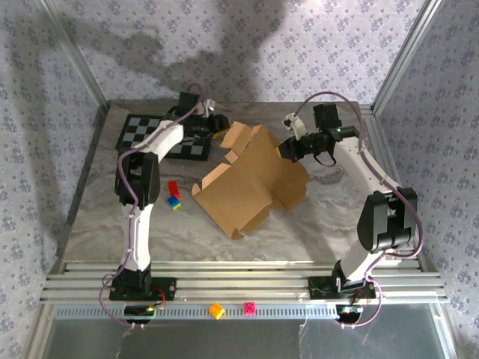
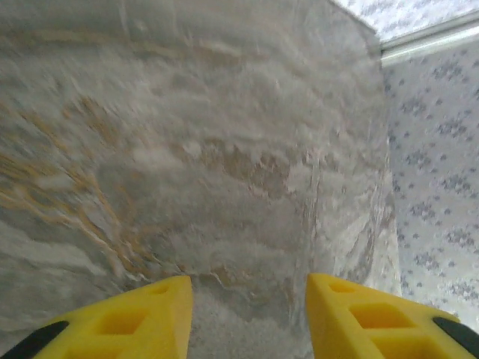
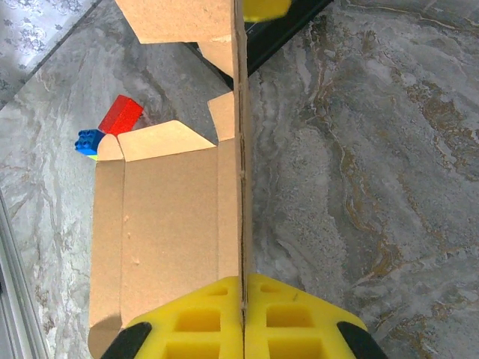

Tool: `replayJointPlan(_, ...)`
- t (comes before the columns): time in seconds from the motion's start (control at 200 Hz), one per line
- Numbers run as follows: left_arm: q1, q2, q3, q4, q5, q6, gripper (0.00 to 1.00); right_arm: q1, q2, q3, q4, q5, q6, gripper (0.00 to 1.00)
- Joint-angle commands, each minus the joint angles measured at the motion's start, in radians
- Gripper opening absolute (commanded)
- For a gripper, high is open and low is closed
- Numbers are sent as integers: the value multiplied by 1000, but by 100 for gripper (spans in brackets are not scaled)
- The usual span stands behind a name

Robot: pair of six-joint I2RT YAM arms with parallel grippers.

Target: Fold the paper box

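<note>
**Right gripper clenched on a raised flap, left gripper released**

The plain tan-brown cardboard paper box lies partly unfolded in the middle of the grey marble-patterned tabletop, its wide panel flat and several flaps standing up along the far and right sides.

The right gripper reaches in from the right and is clenched on the edge of one upright panel. In the right wrist view the two yellow fingers press against either side of the thin cardboard sheet, which runs straight up between them, with the flat part of the paper box spread out to the left.

The left gripper sits at the far-left corner of the box, just beside the black-and-white checkerboard mat. It is released — in the left wrist view its yellow fingers stand apart with bare tabletop between them.

A small red plastic brick and a blue plastic brick lie close together just left of the box, apart from it. An orange plastic brick and a pink plastic brick rest on the near rail between the arm bases.
</note>
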Motion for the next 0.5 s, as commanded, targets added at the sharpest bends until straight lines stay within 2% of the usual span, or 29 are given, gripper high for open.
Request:
replayJointPlan(0.0, -15, -94, -49, 30, 15, 29, 45, 2, -9, 30, -30, -1, -23, 0)
replayJointPlan(0.135, 10, -291, -228, 93, -163, 167, 48, -3, -8, 30, -30, -11, -20, 0)
replayJointPlan(0.215, 38, -390, -331, 148, -213, 246, 50, -3, -6, 25, -26, -11, -19, 0)
replayJointPlan(0.33, 51, -474, -423, 216, -159, 397, 51, 2, 0, 26, -24, -7, -18, 0)
replayJointPlan(0.425, 1, -511, -469, 216, -87, 625, 51, 8, 7, 35, -26, -4, -17, 0)
replayJointPlan(0.495, -50, -523, -486, 193, -109, 778, 52, 12, 10, 42, -29, 2, -18, 0)
